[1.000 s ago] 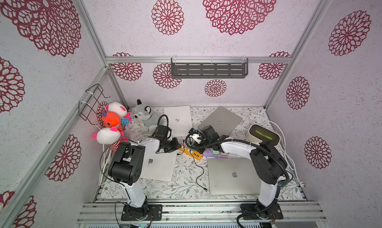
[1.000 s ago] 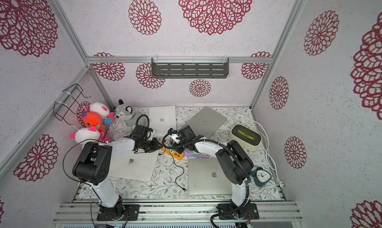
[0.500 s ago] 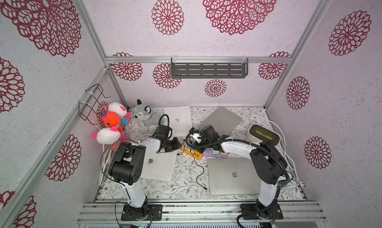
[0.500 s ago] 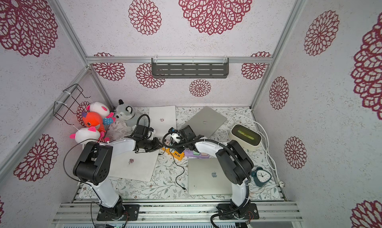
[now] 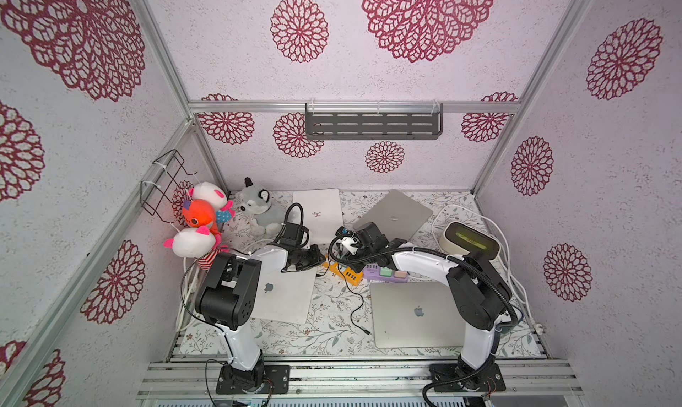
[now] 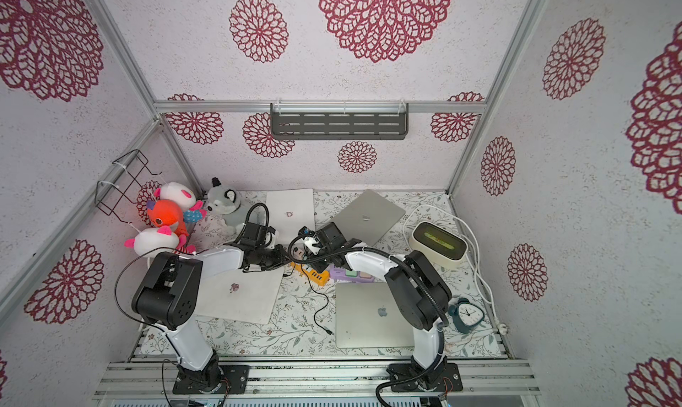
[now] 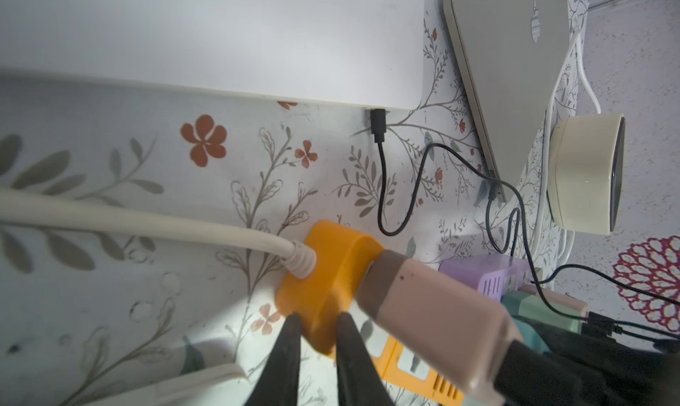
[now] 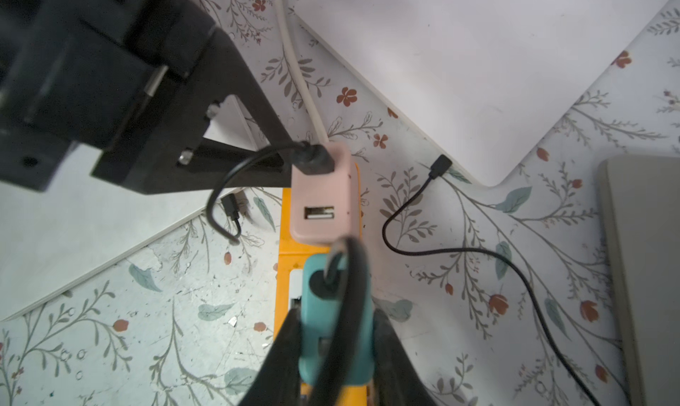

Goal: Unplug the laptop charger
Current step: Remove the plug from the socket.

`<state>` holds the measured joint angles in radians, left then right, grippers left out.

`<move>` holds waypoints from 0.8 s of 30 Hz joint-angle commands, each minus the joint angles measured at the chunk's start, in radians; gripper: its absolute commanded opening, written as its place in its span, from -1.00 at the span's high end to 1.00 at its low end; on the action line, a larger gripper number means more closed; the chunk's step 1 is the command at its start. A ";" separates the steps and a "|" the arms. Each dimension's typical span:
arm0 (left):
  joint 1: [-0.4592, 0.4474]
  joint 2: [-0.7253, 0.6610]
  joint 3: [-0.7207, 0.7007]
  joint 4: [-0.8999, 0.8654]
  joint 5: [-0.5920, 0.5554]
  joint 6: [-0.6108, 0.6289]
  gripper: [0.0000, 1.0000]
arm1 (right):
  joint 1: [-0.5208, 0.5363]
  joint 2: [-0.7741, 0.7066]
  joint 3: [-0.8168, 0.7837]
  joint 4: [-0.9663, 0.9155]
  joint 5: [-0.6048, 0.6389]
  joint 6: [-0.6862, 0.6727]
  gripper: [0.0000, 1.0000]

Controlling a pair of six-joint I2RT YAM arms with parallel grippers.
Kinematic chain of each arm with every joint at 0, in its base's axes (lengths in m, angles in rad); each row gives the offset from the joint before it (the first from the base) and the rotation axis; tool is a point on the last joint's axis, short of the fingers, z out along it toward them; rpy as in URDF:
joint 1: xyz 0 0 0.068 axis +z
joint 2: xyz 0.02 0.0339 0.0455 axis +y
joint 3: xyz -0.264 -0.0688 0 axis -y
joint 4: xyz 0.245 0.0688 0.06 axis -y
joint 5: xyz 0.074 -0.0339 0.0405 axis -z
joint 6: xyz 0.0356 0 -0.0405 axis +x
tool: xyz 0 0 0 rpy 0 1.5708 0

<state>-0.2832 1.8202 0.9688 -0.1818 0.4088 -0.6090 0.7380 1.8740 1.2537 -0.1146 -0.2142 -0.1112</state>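
An orange power strip (image 5: 345, 272) (image 6: 313, 275) lies mid-table. Two charger blocks stand on it: a teal laptop charger (image 8: 333, 312) and, beside it, a pink charger (image 8: 319, 198) (image 7: 423, 312). Each has a black cable in its top. My right gripper (image 8: 336, 349) (image 5: 341, 259) is shut on the teal charger, one finger (image 8: 283, 356) on each side. In the left wrist view my left gripper (image 7: 318, 334) (image 5: 317, 257) pinches the rounded end of the orange strip (image 7: 331, 275), where its white cord (image 7: 147, 227) enters. Whether the teal block is seated in its socket is hidden.
A purple power strip (image 5: 385, 274) adjoins the orange one. Several closed laptops surround them: white (image 5: 284, 294), silver (image 5: 413, 313), white (image 5: 319, 213) and grey (image 5: 395, 215). A loose black cable (image 5: 356, 305), a cream clock box (image 5: 470, 241) and plush toys (image 5: 199, 217) are nearby.
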 commanded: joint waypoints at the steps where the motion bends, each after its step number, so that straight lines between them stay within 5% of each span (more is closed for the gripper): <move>1: -0.025 0.109 -0.062 -0.196 -0.136 0.015 0.61 | -0.034 -0.055 -0.032 0.173 -0.205 0.106 0.98; 3: -0.030 0.113 -0.056 -0.211 -0.152 0.019 0.61 | -0.035 -0.060 -0.029 0.195 -0.218 0.137 0.98; 6: -0.040 0.113 -0.054 -0.223 -0.171 0.022 0.61 | -0.002 -0.025 0.063 0.025 -0.048 0.053 0.98; 9: -0.048 0.116 -0.050 -0.237 -0.194 0.029 0.61 | -0.031 -0.034 0.039 0.079 -0.125 0.116 0.98; 13: -0.052 0.126 -0.055 -0.232 -0.193 0.026 0.61 | 0.025 -0.001 0.132 -0.119 0.083 -0.032 0.98; 17: -0.054 0.131 -0.055 -0.231 -0.189 0.025 0.61 | 0.013 -0.046 0.053 -0.018 -0.007 -0.004 0.98; 20: -0.054 0.134 -0.055 -0.236 -0.192 0.027 0.62 | -0.047 -0.091 -0.052 0.212 -0.209 0.183 0.98; 24: -0.054 0.134 -0.055 -0.237 -0.194 0.026 0.62 | -0.020 -0.074 0.022 0.068 -0.073 0.103 1.00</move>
<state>-0.3172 1.8362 0.9890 -0.1963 0.3515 -0.5949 0.7044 1.8568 1.2118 -0.0692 -0.2787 -0.0364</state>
